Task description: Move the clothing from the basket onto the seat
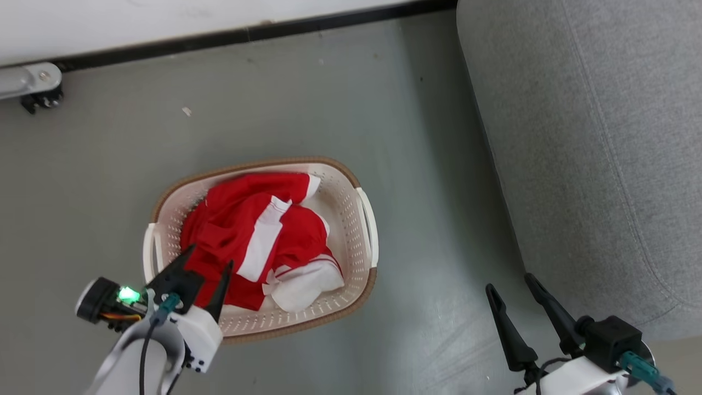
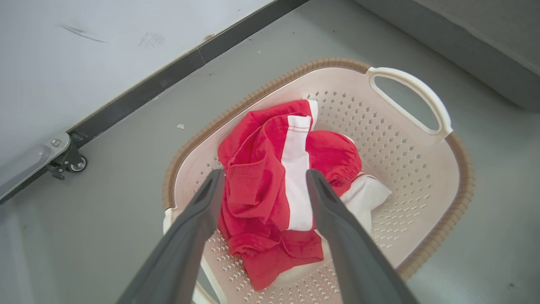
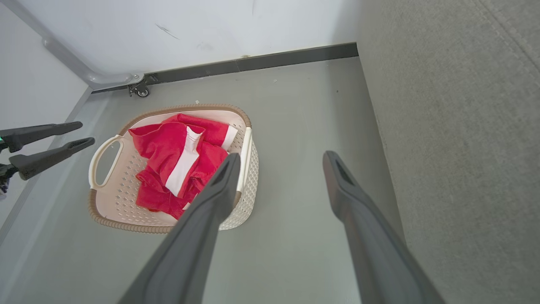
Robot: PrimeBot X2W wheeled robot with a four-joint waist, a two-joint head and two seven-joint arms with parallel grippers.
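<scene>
As the clothing (image 1: 258, 236) lies crumpled in the basket (image 1: 348, 219), a red heap with a white stripe uppermost, no part of the transfer is judged done. The left gripper (image 1: 211, 256) hangs over the basket's seven o'clock rim with its fingers spread wide and aimed at the heap, apparently lined up for a first grasp. The right gripper (image 1: 509, 281), equally spread and empty, hovers at four o'clock beside the seat (image 1: 576, 137), which stands at the basket's three o'clock.
</scene>
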